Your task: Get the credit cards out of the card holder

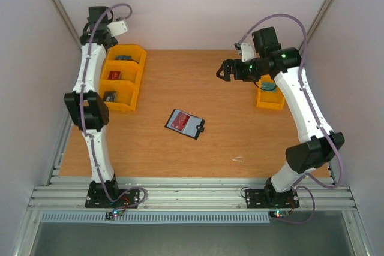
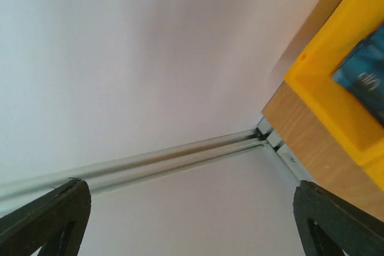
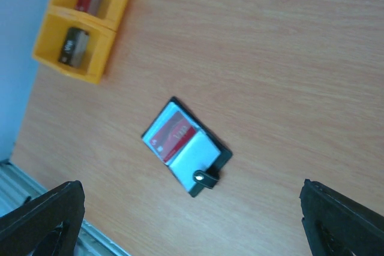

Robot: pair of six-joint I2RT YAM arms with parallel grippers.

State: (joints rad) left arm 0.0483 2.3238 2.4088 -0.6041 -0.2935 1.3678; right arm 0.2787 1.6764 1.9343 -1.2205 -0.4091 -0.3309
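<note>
Fingers [image 3: 42, 223] of the right gripper [image 3: 191, 185] stood wide apart and held nothing, one in each lower corner of the right wrist view. Card holder [image 3: 187, 146] showed between them, just above the line of their tips, but touching neither. It lay flat and open on the wooden table [image 3: 288, 58], with the gripper raised in the air over it. Red credit card [image 3: 173, 136] sat in one panel and a pale card [image 3: 193, 159] in the other, beside the snap tab [image 3: 205, 177].

Top view: card holder [image 1: 185, 123] near the table's middle, right gripper [image 1: 225, 70] farther back and to its right, well apart from it. Three-compartment yellow bin [image 1: 140, 82] at the far left held small items. A smaller yellow bin [image 1: 270, 101] sat at the right, partly under the right arm.

Left gripper [image 2: 189, 185]: fingers [image 2: 45, 223] likewise wide apart and empty. It was at the far left corner, facing the white wall, with a corner of the three-compartment yellow bin at the edge of its view, well away from the card holder.
</note>
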